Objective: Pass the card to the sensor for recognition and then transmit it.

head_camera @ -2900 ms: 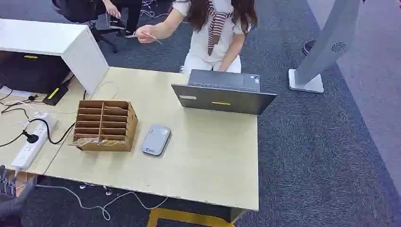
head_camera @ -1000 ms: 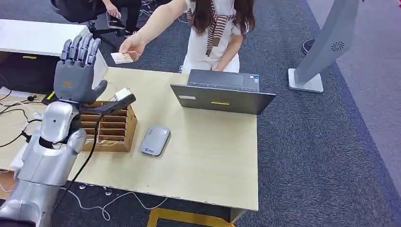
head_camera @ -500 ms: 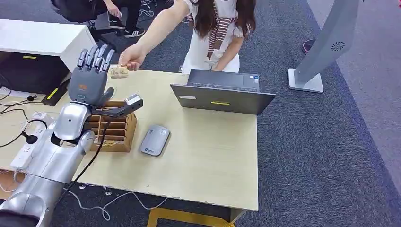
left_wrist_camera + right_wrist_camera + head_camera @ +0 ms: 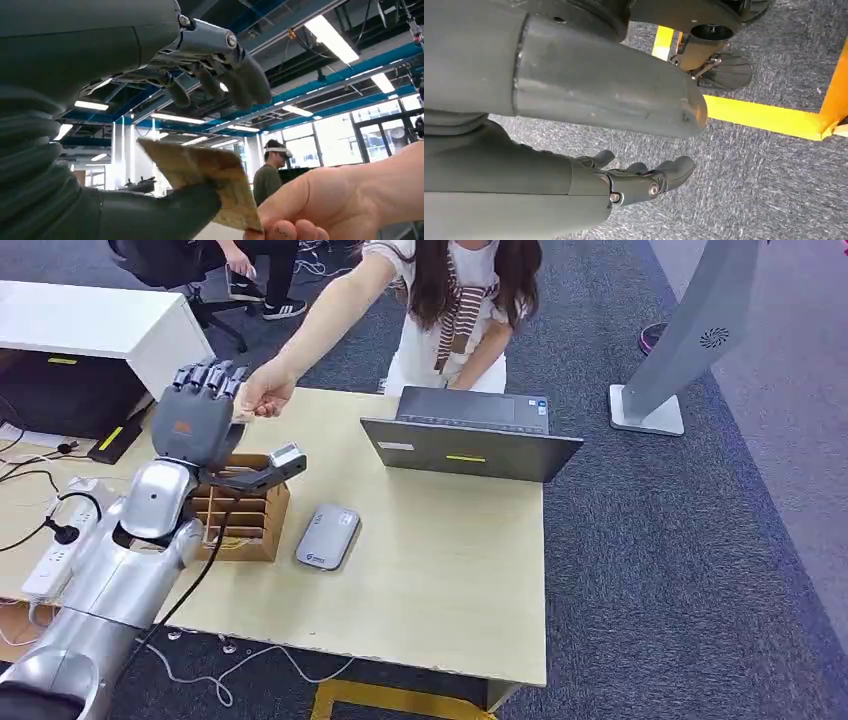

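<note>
My left hand (image 4: 195,420) is raised over the table's far left corner, its back toward the head camera and its fingers curling forward. A person's hand (image 4: 262,393) reaches in and meets it. In the left wrist view a tan card (image 4: 200,175) lies on my thumb (image 4: 165,212), still pinched by the person's hand (image 4: 340,205). My fingers (image 4: 220,75) hover above the card with a gap. The grey card sensor (image 4: 328,536) lies flat on the table near its middle. My right hand (image 4: 639,177) hangs over the carpet, fingers loosely bent, holding nothing.
A wooden slotted rack (image 4: 235,505) stands under my left forearm, beside the sensor. An open laptop (image 4: 470,445) sits at the table's (image 4: 440,580) far edge in front of the person. A power strip (image 4: 60,550) with cables lies at left. A white kiosk stand (image 4: 680,340) is at far right.
My left arm rose from below and moved toward the person. The person lowered the card into my hand, and my fingers have curled forward over it.
</note>
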{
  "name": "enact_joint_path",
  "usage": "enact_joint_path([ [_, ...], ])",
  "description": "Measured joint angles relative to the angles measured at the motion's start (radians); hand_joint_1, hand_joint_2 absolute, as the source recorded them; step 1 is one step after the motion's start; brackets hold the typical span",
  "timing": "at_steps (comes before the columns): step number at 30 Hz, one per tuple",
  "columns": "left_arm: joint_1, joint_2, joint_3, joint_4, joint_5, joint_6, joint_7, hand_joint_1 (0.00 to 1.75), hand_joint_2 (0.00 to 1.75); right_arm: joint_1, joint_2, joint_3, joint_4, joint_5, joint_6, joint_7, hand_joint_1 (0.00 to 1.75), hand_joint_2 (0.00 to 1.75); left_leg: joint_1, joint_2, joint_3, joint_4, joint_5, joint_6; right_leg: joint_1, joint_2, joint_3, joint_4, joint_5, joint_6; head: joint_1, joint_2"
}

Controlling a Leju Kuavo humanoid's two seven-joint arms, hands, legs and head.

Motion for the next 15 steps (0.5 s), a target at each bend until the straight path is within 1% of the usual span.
enact_joint_path([
  [15,0.0,-0.001,-0.009,0.014,0.016,-0.006,-0.006,1.75,1.75,-0.001,0.0,0.0,0.0,0.002,0.001,-0.004,0.0,0.0,0.0,0.0,0.0,0.0,0.0,0.0,0.0,0.0,0.0,0.0,0.0,0.0,0.0,0.0],
])
